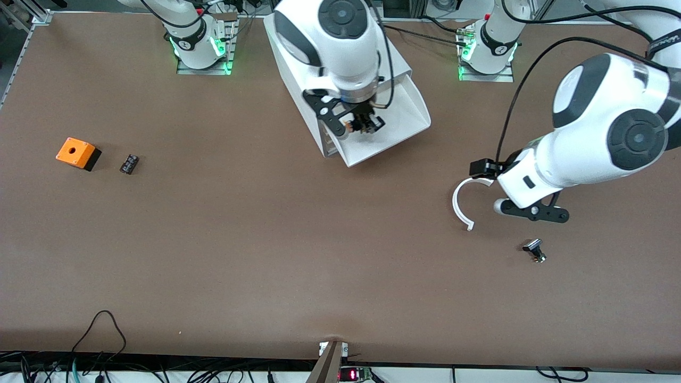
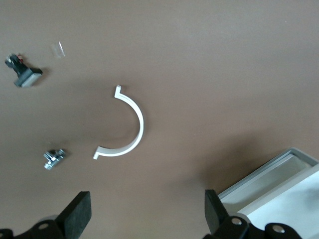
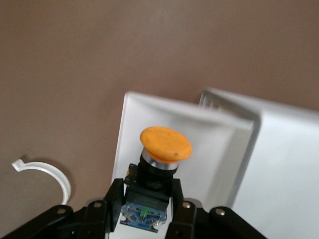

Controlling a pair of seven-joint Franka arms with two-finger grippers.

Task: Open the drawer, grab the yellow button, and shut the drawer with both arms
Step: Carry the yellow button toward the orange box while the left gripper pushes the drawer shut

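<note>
The white drawer [image 1: 407,125] stands pulled open from its cabinet [image 1: 290,74], toward the front camera. Over the open drawer my right gripper [image 1: 365,125] is shut on the button [image 1: 353,126]. In the right wrist view the gripper [image 3: 147,196] clamps the button's black and blue body, and the orange-yellow cap [image 3: 165,144] points away over the drawer's white floor [image 3: 219,149]. My left gripper [image 2: 147,219] hangs open over bare table toward the left arm's end, with nothing between its fingers [image 2: 79,214]. In the front view it [image 1: 487,173] is beside a white curved piece [image 1: 459,205].
The white curved piece [image 2: 134,127] lies on the table, with a small dark part [image 1: 533,249] nearer the front camera and a tiny metal piece [image 2: 54,158] close by. An orange box with a hole [image 1: 77,152] and a tiny dark block [image 1: 129,163] lie toward the right arm's end.
</note>
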